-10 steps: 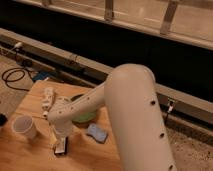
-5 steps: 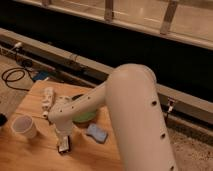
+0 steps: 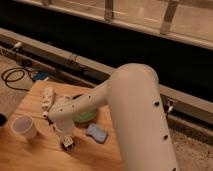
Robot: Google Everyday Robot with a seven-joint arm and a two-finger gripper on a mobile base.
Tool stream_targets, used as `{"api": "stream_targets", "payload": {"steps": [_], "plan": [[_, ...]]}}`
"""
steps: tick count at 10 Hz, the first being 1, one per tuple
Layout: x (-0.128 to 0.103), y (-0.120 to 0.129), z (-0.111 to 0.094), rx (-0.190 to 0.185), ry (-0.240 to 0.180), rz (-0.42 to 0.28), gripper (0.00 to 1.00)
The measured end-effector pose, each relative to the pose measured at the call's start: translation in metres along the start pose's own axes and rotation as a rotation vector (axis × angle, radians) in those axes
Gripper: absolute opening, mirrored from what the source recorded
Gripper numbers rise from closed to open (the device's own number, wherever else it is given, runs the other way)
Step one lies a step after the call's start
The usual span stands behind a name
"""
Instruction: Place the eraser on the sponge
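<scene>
In the camera view, the end effector (image 3: 66, 138) is low over the desk (image 3: 30, 156), right at the eraser (image 3: 68, 144); I cannot tell if it grips it. The sponge (image 3: 96, 133) lies near, with nothing on top, so I judge the placing remains.

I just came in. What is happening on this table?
A white robot arm bends down over the wooden table. Its tool is low above the table, just left of the light-blue sponge. A small dark and pale block at the tool may be the eraser, but I cannot tell if it is held. Nothing lies on the sponge yet. A green bowl sits behind the sponge, and a white cup stands further left.
</scene>
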Motion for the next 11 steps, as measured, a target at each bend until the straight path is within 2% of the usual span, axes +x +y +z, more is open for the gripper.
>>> {"api": "stream_targets", "payload": {"steps": [2, 5, 7, 9, 11], "plan": [[-0.001, 0.01, -0.016, -0.022, -0.036, -0.036, 0.0], [-0.001, 0.022, -0.069, -0.046, -0.097, -0.106, 0.0], [0.001, 0.02, -0.098, -0.056, -0.128, -0.164, 0.0], [0.004, -0.005, -0.108, -0.09, -0.151, -0.166, 0.0], [0.011, -0.042, -0.106, -0.135, -0.176, -0.141, 0.0]]}}
